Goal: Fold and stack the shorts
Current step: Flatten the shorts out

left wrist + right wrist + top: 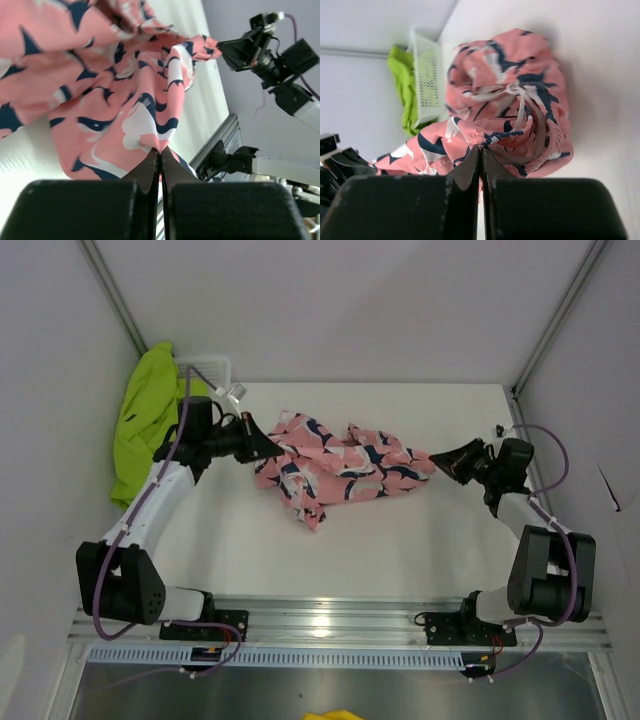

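Note:
The pink shorts [340,468] with a navy-and-white print hang crumpled and stretched between both grippers over the middle of the table. My left gripper [262,445] is shut on their left edge; its wrist view shows the fabric [110,100] pinched at the fingertips [161,150]. On the right, my right gripper [438,458] is shut on the elastic waistband [512,135], which bunches at its tips [481,148]. The lime green shorts [145,415] drape over the basket at the back left corner, and they show in the right wrist view too [405,85].
A white mesh basket [212,370] stands at the back left corner, also seen as the basket [427,80] from the right wrist. Grey walls close the table's left, back and right sides. An aluminium rail [330,615] runs along the near edge.

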Robot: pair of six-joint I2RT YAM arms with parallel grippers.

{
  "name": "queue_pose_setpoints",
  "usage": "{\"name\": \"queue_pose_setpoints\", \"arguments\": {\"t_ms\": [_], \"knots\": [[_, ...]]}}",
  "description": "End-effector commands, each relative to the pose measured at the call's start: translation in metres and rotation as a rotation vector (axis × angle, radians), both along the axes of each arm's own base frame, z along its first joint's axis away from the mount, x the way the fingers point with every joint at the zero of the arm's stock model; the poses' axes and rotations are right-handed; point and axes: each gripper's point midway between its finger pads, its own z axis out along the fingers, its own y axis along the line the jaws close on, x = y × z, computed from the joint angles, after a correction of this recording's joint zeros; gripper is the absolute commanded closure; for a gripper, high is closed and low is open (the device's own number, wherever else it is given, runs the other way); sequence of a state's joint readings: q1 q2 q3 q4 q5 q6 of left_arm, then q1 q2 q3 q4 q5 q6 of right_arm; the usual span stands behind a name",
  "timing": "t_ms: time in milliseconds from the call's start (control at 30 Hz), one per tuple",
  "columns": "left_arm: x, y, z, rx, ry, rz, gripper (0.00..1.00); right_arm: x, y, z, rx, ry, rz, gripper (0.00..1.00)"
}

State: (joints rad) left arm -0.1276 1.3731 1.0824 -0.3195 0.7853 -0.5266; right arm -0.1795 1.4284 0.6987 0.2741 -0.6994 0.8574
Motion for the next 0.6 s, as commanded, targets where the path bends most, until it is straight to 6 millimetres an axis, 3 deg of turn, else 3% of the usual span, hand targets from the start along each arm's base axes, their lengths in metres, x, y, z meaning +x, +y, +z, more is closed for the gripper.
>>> {"name": "queue_pose_setpoints", "arguments": {"t_ms": [0,67,100,233,333,367,467,533,567], "knots": [[-0.018,0.002,0.079,0.024,-0.209,-0.057,1.0,-0.004,0.008,0.073,0.041,-0.187,0.105,1.0],[-0.026,0.001,0.099,0.018,-0.24,-0.082,1.0,-0.017,0.01,0.099,0.034,-0.236,0.136,1.0],[-0.032,-0.003,0.119,-0.008,-0.277,-0.122,1.0,-0.021,0.01,0.116,0.023,-0.271,0.148,1.0],[-0.057,-0.005,0.137,-0.016,-0.304,-0.193,1.0,-0.063,0.015,0.168,-0.036,-0.377,0.195,1.0],[-0.087,-0.007,0.154,-0.039,-0.378,-0.273,1.0,-0.082,0.022,0.188,-0.095,-0.456,0.19,1.0],[-0.099,-0.007,0.16,-0.051,-0.41,-0.302,1.0,-0.096,0.028,0.203,-0.097,-0.514,0.196,1.0],[-0.108,-0.007,0.161,-0.055,-0.439,-0.323,1.0,-0.11,0.026,0.229,-0.129,-0.617,0.149,1.0],[-0.096,-0.006,0.15,-0.031,-0.407,-0.294,1.0,-0.108,0.021,0.239,-0.143,-0.635,0.106,1.0],[-0.08,-0.007,0.135,-0.022,-0.348,-0.284,1.0,-0.102,0.016,0.238,-0.144,-0.615,0.087,1.0]]}}
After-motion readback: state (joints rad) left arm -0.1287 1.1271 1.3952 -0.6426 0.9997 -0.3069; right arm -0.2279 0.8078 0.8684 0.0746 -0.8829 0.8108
